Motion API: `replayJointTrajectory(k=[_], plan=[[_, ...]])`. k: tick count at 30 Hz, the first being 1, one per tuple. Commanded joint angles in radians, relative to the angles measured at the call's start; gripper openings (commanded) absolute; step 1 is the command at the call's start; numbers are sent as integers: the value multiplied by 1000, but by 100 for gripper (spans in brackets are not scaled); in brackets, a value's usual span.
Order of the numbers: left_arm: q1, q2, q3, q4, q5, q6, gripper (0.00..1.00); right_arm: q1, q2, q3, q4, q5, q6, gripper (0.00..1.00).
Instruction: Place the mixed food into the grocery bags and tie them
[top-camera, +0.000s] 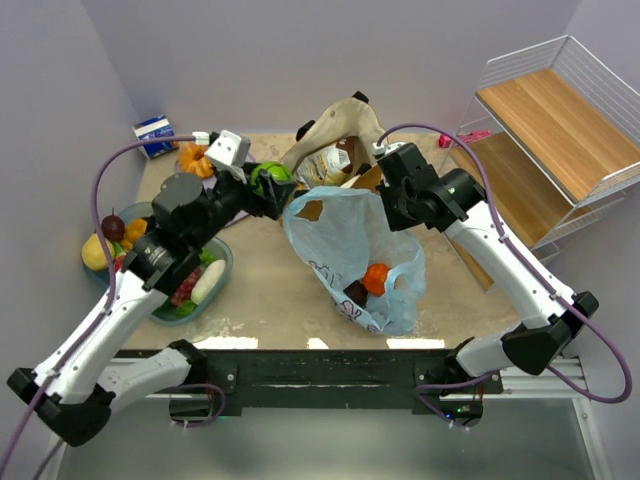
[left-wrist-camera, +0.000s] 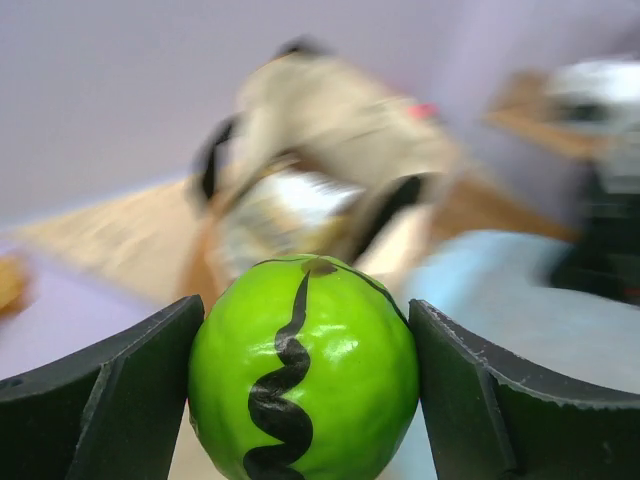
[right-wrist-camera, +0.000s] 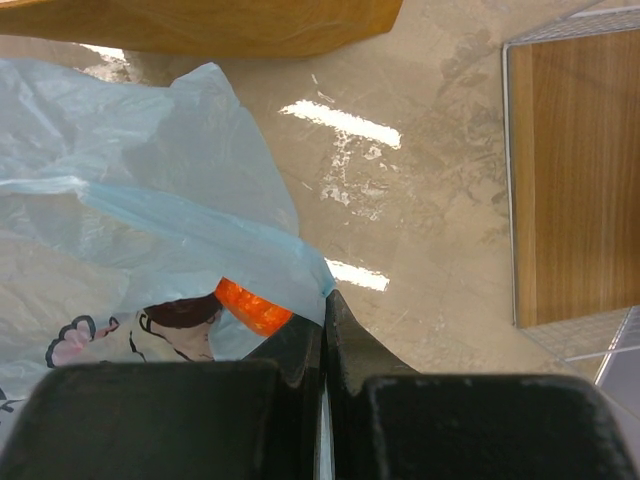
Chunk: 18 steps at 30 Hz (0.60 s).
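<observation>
Green watermelon (left-wrist-camera: 303, 390), clamped in left claw (left-wrist-camera: 305, 312), hangs beside light-blue bag (top-camera: 350, 240), whose rim right claw (right-wrist-camera: 323, 320) pinches, presumably holding it open.

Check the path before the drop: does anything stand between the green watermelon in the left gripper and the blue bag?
Nothing visible does. The green watermelon, clamped in the left gripper, hangs right beside the blue bag, whose edge the right gripper pinches up.
</observation>
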Motion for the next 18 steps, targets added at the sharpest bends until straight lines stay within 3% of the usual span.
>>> replayJointTrajectory(k=[1,4,11,14,15,16,18], plan=[[-283,2,59,213,109,-82,52,2,-8,25,-3,12,-7,0],[-441,118,96,196,69,-55,55,4,-16,25,-7,13,-6,0],[-521,364,88,214,182,-64,61,2,-36,7,-9,16,0,0],[-528,385,90,210,170,-42,76,2,-42,-2,-12,23,2,0],[-528,385,91,205,161,-36,93,2,-42,-4,-13,21,2,0],[-528,382,94,201,149,-22,99,2,-45,-4,-13,24,0,0],[-528,382,106,181,130,-10,100,2,-45,-4,-12,20,2,0]])
